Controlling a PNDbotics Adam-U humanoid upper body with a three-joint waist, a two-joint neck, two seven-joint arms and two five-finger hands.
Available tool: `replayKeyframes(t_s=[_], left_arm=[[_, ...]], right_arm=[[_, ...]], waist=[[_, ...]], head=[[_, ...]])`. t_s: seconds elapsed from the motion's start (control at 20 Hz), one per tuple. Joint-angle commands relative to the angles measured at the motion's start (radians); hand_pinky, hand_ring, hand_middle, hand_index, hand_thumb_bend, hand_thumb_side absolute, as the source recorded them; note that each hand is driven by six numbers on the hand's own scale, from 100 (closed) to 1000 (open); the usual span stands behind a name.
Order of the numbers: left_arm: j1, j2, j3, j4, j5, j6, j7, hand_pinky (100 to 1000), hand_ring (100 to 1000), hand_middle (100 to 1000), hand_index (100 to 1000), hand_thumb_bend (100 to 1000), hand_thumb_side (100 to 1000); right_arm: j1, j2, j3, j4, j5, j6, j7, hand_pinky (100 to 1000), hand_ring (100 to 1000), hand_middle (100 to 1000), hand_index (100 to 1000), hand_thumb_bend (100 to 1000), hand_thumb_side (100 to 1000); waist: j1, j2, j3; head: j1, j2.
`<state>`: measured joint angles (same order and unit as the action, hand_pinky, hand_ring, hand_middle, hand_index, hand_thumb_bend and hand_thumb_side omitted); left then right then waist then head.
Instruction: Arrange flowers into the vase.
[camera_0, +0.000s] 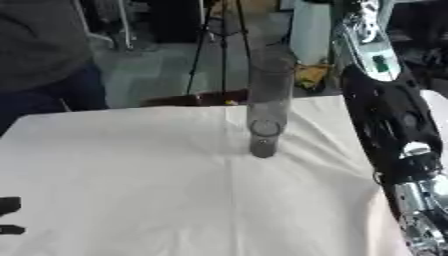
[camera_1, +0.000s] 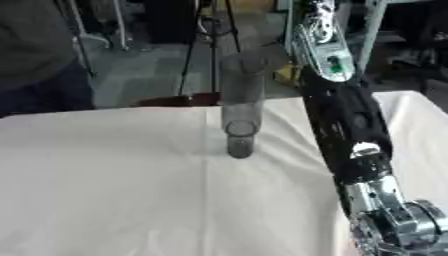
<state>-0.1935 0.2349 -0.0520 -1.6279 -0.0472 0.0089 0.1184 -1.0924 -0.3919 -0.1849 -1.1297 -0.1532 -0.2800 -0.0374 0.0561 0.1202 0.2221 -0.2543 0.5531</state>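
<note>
One clear vase (camera_0: 268, 107) on tablecloth (camera_0: 131, 175)

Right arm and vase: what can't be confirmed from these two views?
- Right hand: out of frame; the right arm runs past the top edge in both views.
- Left hand: only dark fingertips at the left eye view's left edge.
- Flowers: none visible.
- Vase: clear and blurred; contents unreadable.

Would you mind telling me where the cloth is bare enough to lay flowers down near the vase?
The white tablecloth is bare across its whole left and near side, from the clear vase down to the near edge. Only the left hand tips show at the lower left edge. It is crowded on the right, where the right arm stretches past the vase.
</note>
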Motion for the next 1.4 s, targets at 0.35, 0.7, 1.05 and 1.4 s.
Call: replayKeyframes(t_s=[0.35,0.7,1.05,1.4], left_arm=[[-0.014,0.003,-0.004,-0.01,0.008,0.0,-0.01,531,749,661,655,366,1000],[-0.015,0.001,-0.007,-0.01,0.008,0.0,-0.014,531,749,660,655,367,1000],[-0.015,0.001,-0.008,-0.009,0.007,0.0,-0.015,531,749,660,655,367,1000],[-0.015,0.001,-0.009,-0.008,0.007,-0.001,-0.016,531,749,660,654,367,1000]], right_arm=[[-0.023,0.016,-0.003,-0.057,-0.029,0.026,0.007,100,100,100,100,100,1000],[-0.036,0.05,0.008,-0.072,-0.044,0.03,0.017,100,100,100,100,100,1000],[-0.049,0.07,0.025,-0.079,-0.052,0.02,0.031,100,100,100,100,100,1000],[-0.069,0.094,0.052,-0.099,-0.077,-0.002,0.047,100,100,100,100,100,1000]], waist=[[0.023,-0.017,0.02],[0.024,-0.016,0.019],[0.022,-0.017,0.016],[0.019,-0.017,0.016]], head=[[-0.027,-0.017],[-0.045,-0.025],[-0.054,-0.031],[-0.067,-0.033]])
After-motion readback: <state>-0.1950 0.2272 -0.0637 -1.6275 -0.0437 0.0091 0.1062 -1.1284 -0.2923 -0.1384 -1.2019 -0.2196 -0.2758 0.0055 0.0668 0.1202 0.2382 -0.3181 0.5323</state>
